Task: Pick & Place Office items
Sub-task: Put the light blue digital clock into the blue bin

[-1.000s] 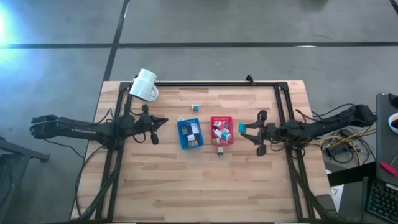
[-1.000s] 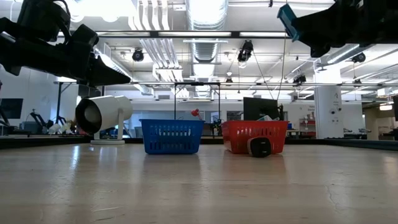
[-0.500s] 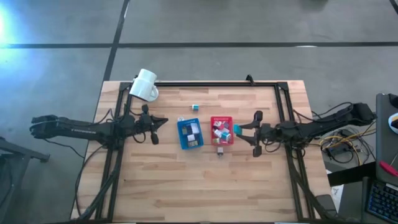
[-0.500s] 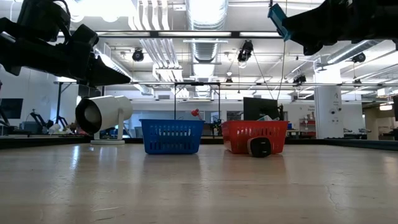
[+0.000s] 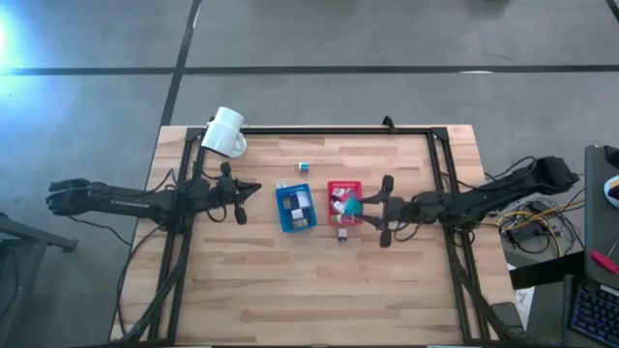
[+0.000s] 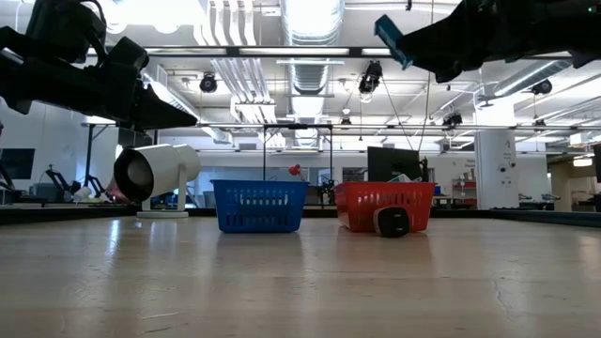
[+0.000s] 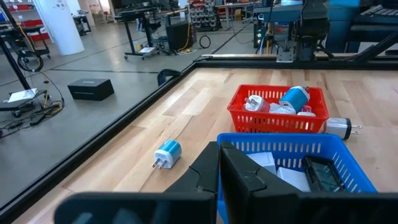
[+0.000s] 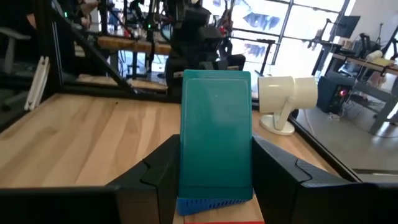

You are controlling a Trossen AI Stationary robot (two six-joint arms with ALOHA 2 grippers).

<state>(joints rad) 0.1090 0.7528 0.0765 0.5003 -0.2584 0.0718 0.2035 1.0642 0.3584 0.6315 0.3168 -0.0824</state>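
Teal block (image 8: pixel 216 134) — in right tool (image 5: pixel 365 206) — has moved over red tray (image 5: pixel 345 185).

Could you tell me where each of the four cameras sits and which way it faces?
High: overhead, straight down; both arms, red tray.
Low: tabletop height, level across; arms overhead, red tray shared.
Left wrist: behind the shut left claw, toward the blue tray.
Right wrist: behind the right claw, gripping a teal block; white lamp beyond.

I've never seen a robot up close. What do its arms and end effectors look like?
Both arms, left arm and right arm, are slim, jointed and black. Each ends in an end effector with two blocky dark fingers. Faint pale lettering runs along the left arm; cables trail by the right arm's base.
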